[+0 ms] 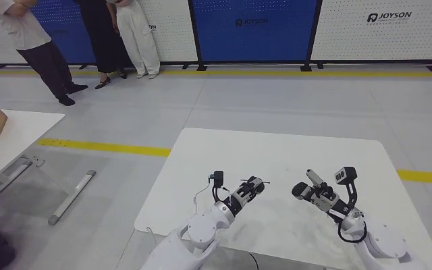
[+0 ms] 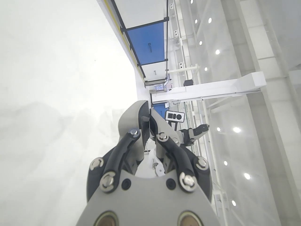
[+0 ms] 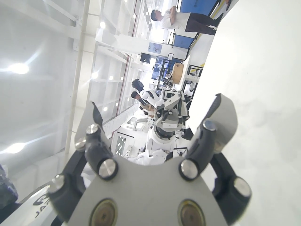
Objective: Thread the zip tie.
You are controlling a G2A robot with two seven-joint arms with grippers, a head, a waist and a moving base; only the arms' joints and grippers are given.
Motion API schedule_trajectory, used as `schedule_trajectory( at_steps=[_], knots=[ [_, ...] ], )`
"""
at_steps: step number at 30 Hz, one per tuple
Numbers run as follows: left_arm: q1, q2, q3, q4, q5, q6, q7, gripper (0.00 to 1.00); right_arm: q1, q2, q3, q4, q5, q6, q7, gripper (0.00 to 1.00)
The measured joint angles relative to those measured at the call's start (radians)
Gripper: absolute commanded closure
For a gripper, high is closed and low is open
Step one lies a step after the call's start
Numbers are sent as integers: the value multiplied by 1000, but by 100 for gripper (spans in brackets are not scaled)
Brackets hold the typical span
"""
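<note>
Table (image 1: 283,145): white, with rounded corners; both arms come in over its near edge.

Left gripper (image 1: 255,183): over the near part of the table, a little left of its middle, and held well above the tabletop and pointing nearly level. In the left wrist view the left gripper (image 2: 148,110) has its two fingers drawn together, the dark pads (image 2: 144,123) meeting with only a thin seam between them. They are clamped on the zip tie.

Zip tie (image 1: 264,182): a thin dark strip, held off the tabletop over the table's near middle. A short length sticks out past the left fingertips, pointing across the table toward its right side. How much of the strip lies inside the grip cannot be told. The free end hangs in the gap between the two grippers and touches nothing.

Right gripper (image 1: 305,183): over the near part of the table, right of its middle, turned toward the table's left side. In the right wrist view the right gripper (image 3: 157,102) has its fingers spread wide. Nothing sits between them and they touch nothing. It is near the strip's free end but apart from it.
</note>
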Motion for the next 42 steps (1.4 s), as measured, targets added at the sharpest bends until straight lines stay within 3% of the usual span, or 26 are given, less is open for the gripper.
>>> schedule_trajectory(
  at_steps=[3, 6, 20, 24, 27, 30, 37, 42],
  knots=[
    [-8, -3, 16, 10, 89, -44, 61, 100, 0, 0, 0, 0, 0, 0, 0, 0],
    [-20, -6, 54, 30, 212, -32, 75, 100, 0, 0, 0, 0, 0, 0, 0, 0],
    [-21, -7, 57, 30, 197, -26, 53, 100, 0, 0, 0, 0, 0, 0, 0, 0],
    [-15, -7, 35, 16, 149, -59, 53, 100, 0, 0, 0, 0, 0, 0, 0, 0],
    [1, -3, -5, -23, 96, -102, 61, 100, 0, 0, 0, 0, 0, 0, 0, 0],
    [43, 6, -45, -106, 139, -144, 79, 100, 0, 0, 0, 0, 0, 0, 0, 0],
    [150, 28, -119, -317, 228, -172, 59, 100, 0, 0, 0, 0, 0, 0, 0, 0],
    [208, 38, -159, -402, 245, -186, 32, 100, 0, 0, 0, 0, 0, 0, 0, 0]
  ],
)
